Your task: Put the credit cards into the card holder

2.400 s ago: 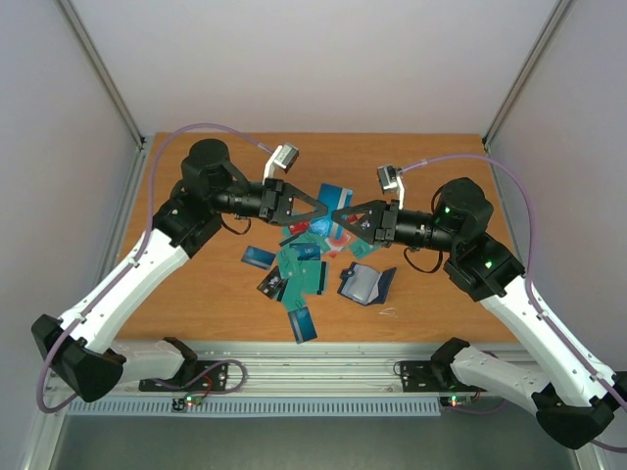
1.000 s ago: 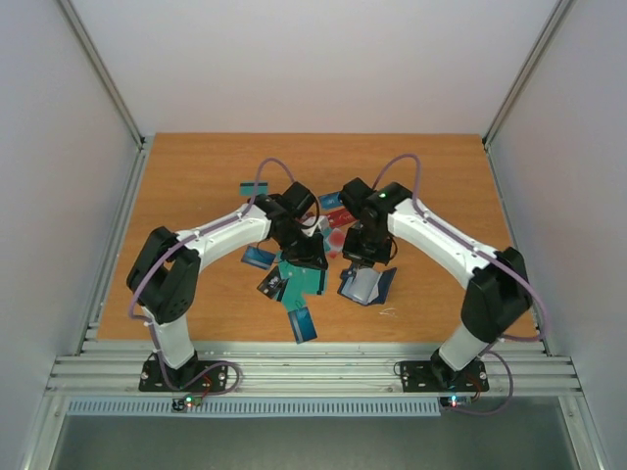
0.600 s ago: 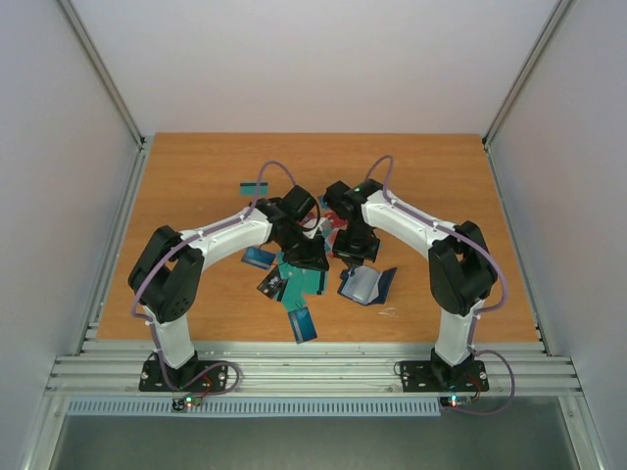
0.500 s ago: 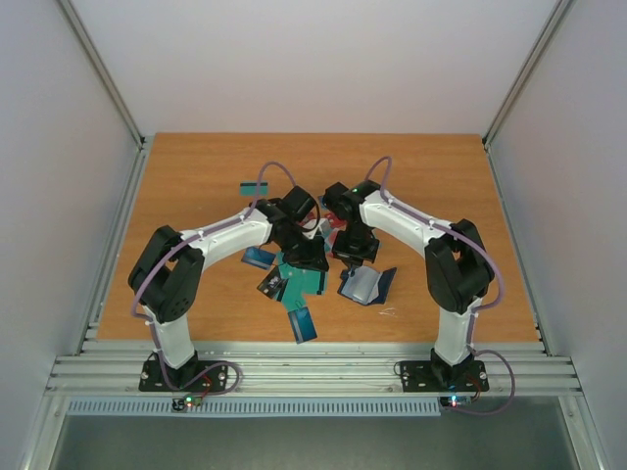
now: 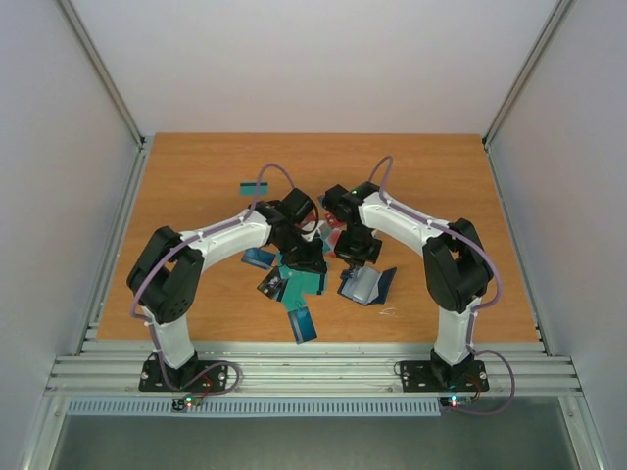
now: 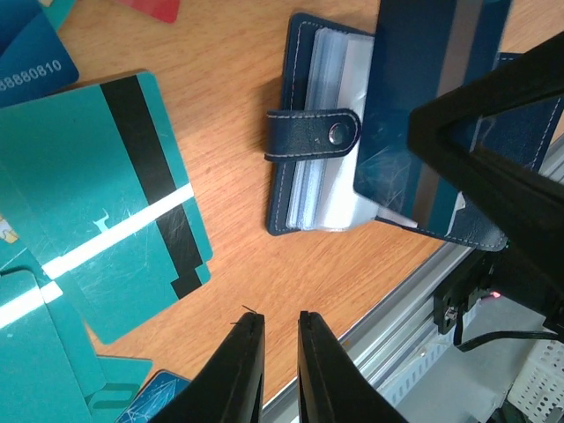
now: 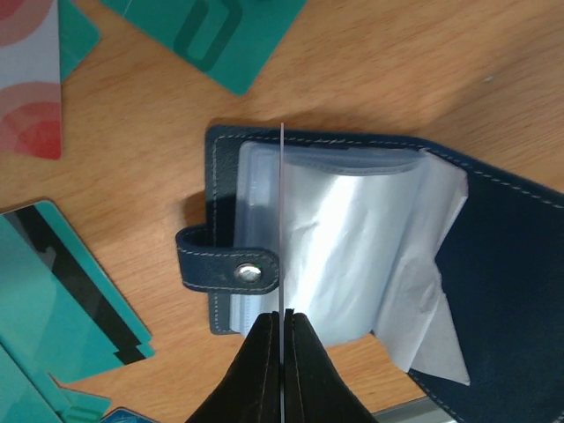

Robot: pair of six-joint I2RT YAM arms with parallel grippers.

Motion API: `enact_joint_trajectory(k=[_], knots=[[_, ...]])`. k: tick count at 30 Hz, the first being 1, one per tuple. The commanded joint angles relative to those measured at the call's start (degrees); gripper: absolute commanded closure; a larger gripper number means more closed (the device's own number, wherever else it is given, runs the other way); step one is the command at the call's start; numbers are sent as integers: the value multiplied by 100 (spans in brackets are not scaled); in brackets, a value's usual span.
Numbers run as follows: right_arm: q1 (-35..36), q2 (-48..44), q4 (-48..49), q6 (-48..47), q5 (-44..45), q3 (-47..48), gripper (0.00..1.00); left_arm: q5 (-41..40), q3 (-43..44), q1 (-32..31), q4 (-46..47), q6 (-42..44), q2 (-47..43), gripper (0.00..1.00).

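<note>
The right gripper [image 7: 282, 319] clamps a thin dark-blue plastic credit card [image 6: 397, 88], probably stiff and slippery, edge-down over the open navy wallet-like card holder [image 7: 493, 256]; its floppy clear sleeves [image 7: 344, 238] likely need steadying. The left gripper [image 6: 281, 344] is barely parted, empty

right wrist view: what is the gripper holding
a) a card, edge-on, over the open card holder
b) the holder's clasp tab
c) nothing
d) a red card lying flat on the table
a: the right gripper is shut on a card that shows only as a thin line, above the clear sleeves of the open card holder.
</note>
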Motion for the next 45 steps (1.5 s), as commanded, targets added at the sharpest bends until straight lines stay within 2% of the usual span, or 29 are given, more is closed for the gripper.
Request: enact_joint_trajectory(k=[1,5,10,18,33,45], knots=[[-11,-447,-89,240,585,-149,99,-67,-148,-22,89,110,-270,87],[-11,-600,101,313,537,-427,99,-47,-199,-24,139,67,-271,87],[-16,-507,644,253,-5,-690,99,-59,-155,-28,108,63,-270,88],[-4,-197,945,144,-368,-558,99,-104,-154,-30,58,102,-289,88],[-2,-133,266,77,-5,-374,99,-107,-86,-30,77,67,-219,88],[-4,-666,-22,7,410,-688,99,-176,-20,-75,54,55,-219,89]])
